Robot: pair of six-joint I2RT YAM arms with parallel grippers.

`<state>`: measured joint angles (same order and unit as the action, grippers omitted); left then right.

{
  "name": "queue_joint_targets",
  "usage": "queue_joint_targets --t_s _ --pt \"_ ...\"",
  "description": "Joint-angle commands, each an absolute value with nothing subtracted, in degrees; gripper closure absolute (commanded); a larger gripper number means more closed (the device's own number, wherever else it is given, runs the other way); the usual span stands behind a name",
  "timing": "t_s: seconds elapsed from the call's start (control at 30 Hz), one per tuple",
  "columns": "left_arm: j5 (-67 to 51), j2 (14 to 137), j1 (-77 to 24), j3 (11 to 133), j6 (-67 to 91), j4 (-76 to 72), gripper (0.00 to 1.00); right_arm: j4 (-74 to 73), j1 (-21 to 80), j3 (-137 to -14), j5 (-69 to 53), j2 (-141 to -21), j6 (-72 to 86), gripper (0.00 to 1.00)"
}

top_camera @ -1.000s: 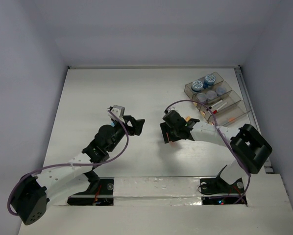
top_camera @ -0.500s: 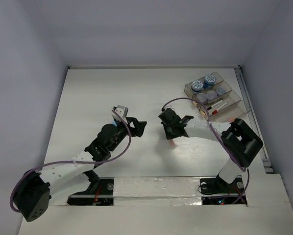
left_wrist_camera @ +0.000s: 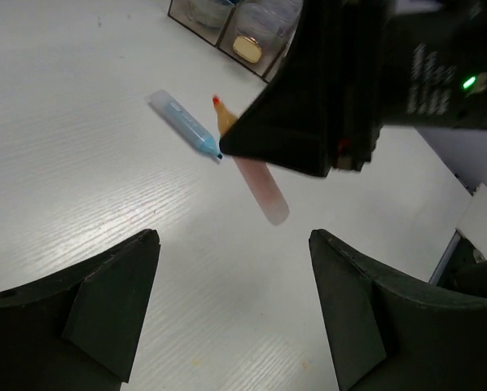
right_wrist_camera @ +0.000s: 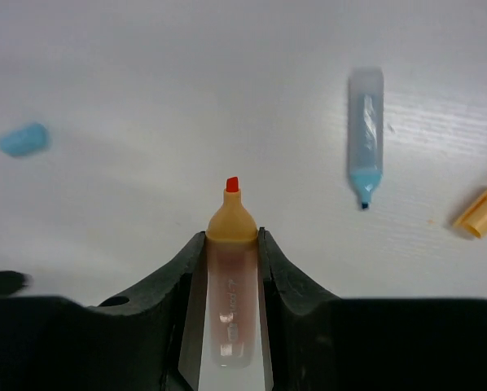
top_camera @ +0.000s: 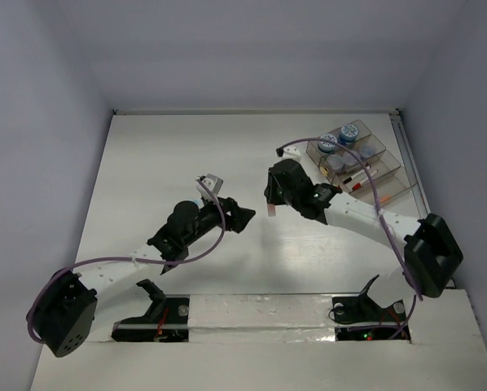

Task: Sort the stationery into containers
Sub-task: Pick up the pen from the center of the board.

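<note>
Pickup just made: right end effector [right_wrist_camera: 230,244] clamped on pink stick [right_wrist_camera: 227,318], raised off surface [top_camera: 146,163] mid-view; left end effector [left_wrist_camera: 231,301] open, empty. Ready for handover to left end effector.

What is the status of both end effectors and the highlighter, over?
Left end effector open, empty. Right end effector shut on orange highlighter, above table. Blue highlighter lies on table, apart.
</note>
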<state>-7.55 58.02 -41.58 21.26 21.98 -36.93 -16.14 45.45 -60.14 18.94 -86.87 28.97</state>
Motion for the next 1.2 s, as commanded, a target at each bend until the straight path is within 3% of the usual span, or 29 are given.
queue_joint_targets --t_s 0.0,0.37,0.83,1.07,1.1,1.17 --pt "-13.8 59.76 -40.87 23.99 24.52 -41.66 0.29 -6.17 45.62 -62.14 20.83 -83.15 33.92 1.0" --pt "-13.62 61.79 -40.87 24.7 24.26 -41.4 0.36 2.81 49.3 -58.36 16.53 -81.65 38.41 1.0" --pt "-9.49 62.23 -40.34 24.52 24.17 -41.04 0.53 6.24 53.26 -55.99 14.94 -81.47 39.37 1.0" --pt "-9.4 63.1 -40.34 24.7 24.17 -41.05 0.69 6.59 53.79 -56.6 15.12 -82.79 39.38 1.0" --pt "-9.49 63.19 -40.34 24.7 24.17 -41.13 0.82 6.59 54.4 -56.69 15.38 -82.88 39.37 1.0" --pt "-10.02 63.46 -40.34 24.87 24.08 -41.22 0.94 7.12 54.4 -56.43 15.47 -82.71 39.46 1.0"
